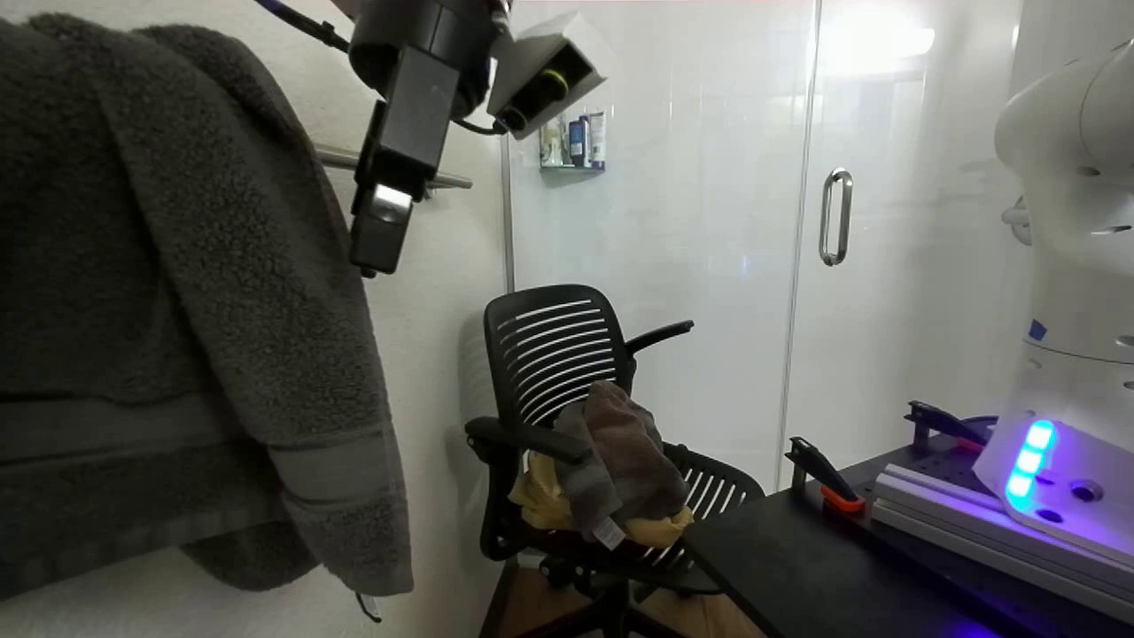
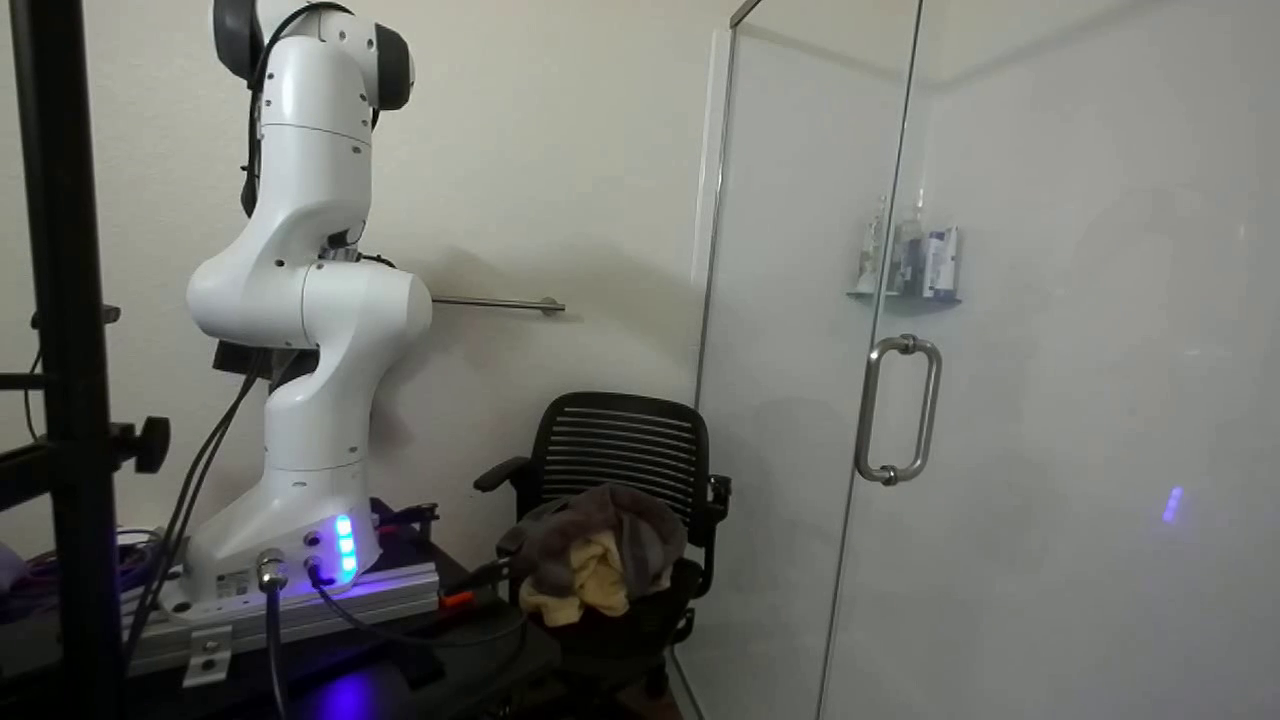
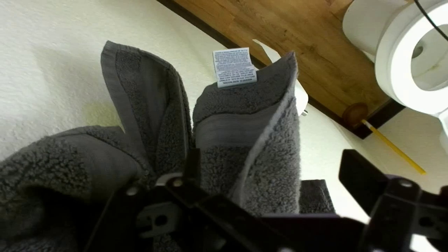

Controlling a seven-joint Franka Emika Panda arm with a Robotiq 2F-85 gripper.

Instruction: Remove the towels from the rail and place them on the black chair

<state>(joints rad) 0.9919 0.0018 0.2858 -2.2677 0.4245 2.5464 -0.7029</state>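
Wrist view: gripper [image 3: 271, 154] spread wide, towel [image 3: 245, 140] showing in gap, depth I can't tell. Towel hangs on rail [image 1: 338, 158]; shallow bite may slip. Heap [image 1: 629, 461] on chair [image 1: 567, 298] could slide under added weight.

In an exterior view, grey terry towelling [image 1: 257, 275] hangs over the slim metal rail [image 1: 454, 181], black gripper [image 1: 376, 252] in front of the rail, and there, beyond, brown-and-yellow towels [image 1: 627, 452] on the black slatted chair [image 1: 567, 297], glass shower panel [image 1: 691, 230] behind, black table [image 1: 780, 567] alongside, white robot arm [image 1: 1067, 275] on it.
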